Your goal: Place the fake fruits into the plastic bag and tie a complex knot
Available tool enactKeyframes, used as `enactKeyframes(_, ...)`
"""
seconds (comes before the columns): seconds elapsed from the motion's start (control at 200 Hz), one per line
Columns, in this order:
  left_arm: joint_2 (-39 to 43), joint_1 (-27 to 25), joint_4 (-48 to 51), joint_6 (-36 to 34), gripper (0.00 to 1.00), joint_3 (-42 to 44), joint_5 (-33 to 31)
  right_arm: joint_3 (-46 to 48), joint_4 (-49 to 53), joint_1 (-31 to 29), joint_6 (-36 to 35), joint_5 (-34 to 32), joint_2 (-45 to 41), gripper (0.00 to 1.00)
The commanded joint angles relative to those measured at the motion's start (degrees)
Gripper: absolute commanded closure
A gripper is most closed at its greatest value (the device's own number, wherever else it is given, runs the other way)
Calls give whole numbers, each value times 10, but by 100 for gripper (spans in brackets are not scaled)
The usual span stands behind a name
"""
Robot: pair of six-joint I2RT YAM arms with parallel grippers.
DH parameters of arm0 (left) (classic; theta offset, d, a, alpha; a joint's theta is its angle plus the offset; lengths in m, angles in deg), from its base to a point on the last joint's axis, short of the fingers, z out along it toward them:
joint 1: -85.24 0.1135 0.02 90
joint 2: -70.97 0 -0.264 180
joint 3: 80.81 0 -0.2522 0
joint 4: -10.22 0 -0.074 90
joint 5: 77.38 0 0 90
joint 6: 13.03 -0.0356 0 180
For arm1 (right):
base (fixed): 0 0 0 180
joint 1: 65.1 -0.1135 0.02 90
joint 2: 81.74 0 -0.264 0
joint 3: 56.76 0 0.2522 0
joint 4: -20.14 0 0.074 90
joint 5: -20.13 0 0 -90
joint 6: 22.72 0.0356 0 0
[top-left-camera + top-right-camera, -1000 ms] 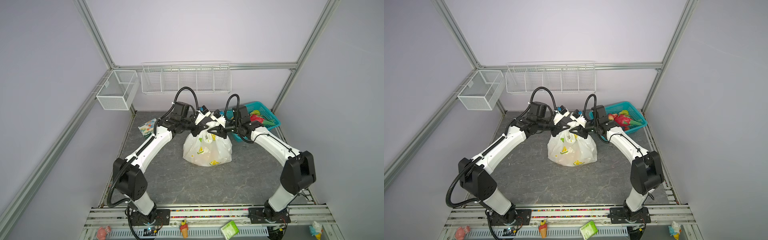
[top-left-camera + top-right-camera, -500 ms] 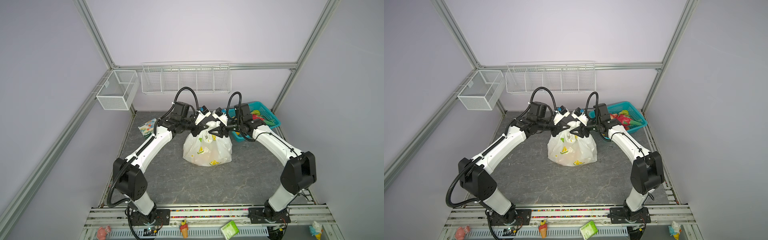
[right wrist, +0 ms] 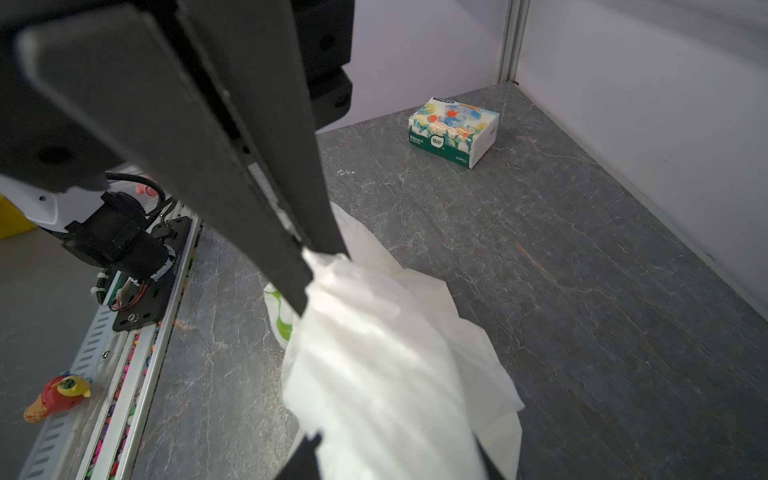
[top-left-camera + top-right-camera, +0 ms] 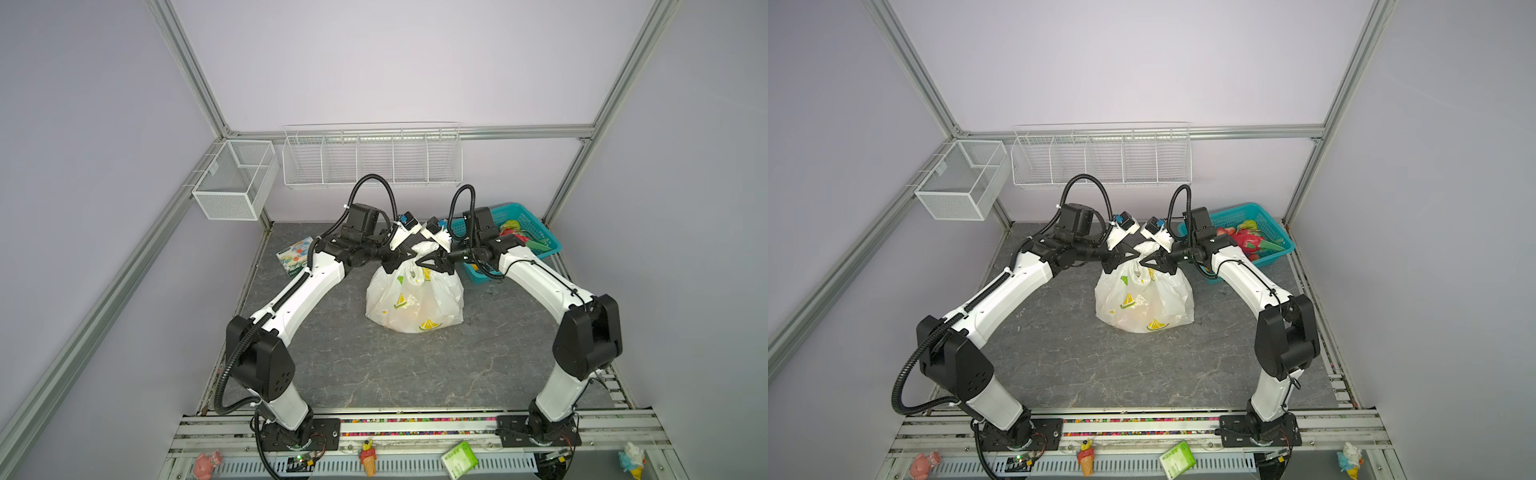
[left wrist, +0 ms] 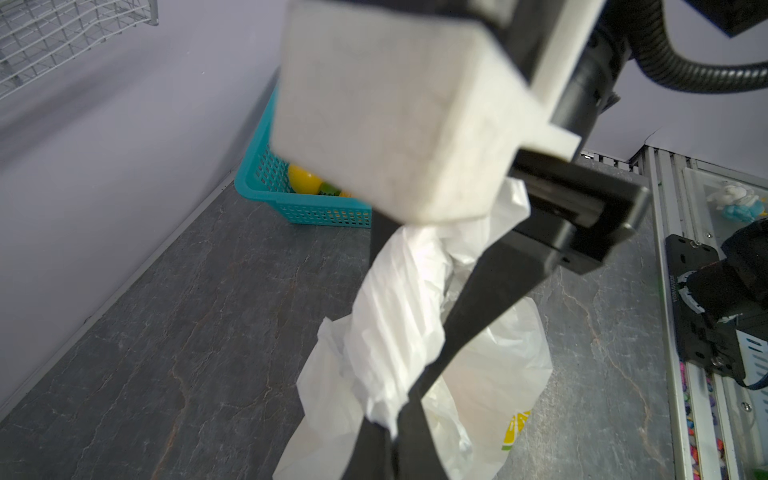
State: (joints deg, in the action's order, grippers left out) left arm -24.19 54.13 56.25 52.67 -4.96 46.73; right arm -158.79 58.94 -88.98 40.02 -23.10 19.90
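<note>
The plastic bag (image 4: 415,299) stands mid-table, white with lemon prints, and an orange shape shows through its side. Its handles rise into a twisted white bunch (image 5: 399,316) between the two grippers. My left gripper (image 4: 408,258) (image 5: 392,432) is shut on the end of this twist. My right gripper (image 4: 420,262) (image 3: 395,453) faces it, nearly touching, its fingers closed round a thick wad of the same white plastic (image 3: 374,353). I cannot tell whether a knot is formed. Fake fruits (image 4: 1246,241) lie in the teal basket (image 4: 536,232) behind the right arm, a yellow one (image 5: 303,180) among them.
A printed tissue pack (image 4: 296,254) lies at the back left of the table. Two white wire baskets (image 4: 372,160) (image 4: 232,183) hang on the walls. Ice-cream figurines (image 4: 368,455) and a green box (image 4: 459,457) sit on the front rail.
My right gripper has shifted slightly left toward the left gripper. The left gripper and the bag body have stayed put.
</note>
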Motion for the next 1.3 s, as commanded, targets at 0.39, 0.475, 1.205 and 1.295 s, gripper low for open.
enactKeyframes(0.39, 14, 0, -9, 15, 97, 9, -6, -8, -42, -25, 48, -36, 10, 93)
enactKeyframes(0.475, 31, 1, -22, 30, 81, 31, -32, 20, -83, -25, 80, -55, -9, 93)
enactKeyframes(1.205, 92, 3, -156, 129, 100, 180, -88, 118, -204, -61, 209, -218, -90, 93)
enactKeyframes(1.295, 105, 3, -186, 151, 100, 197, -90, 133, -221, -69, 227, -249, -93, 93)
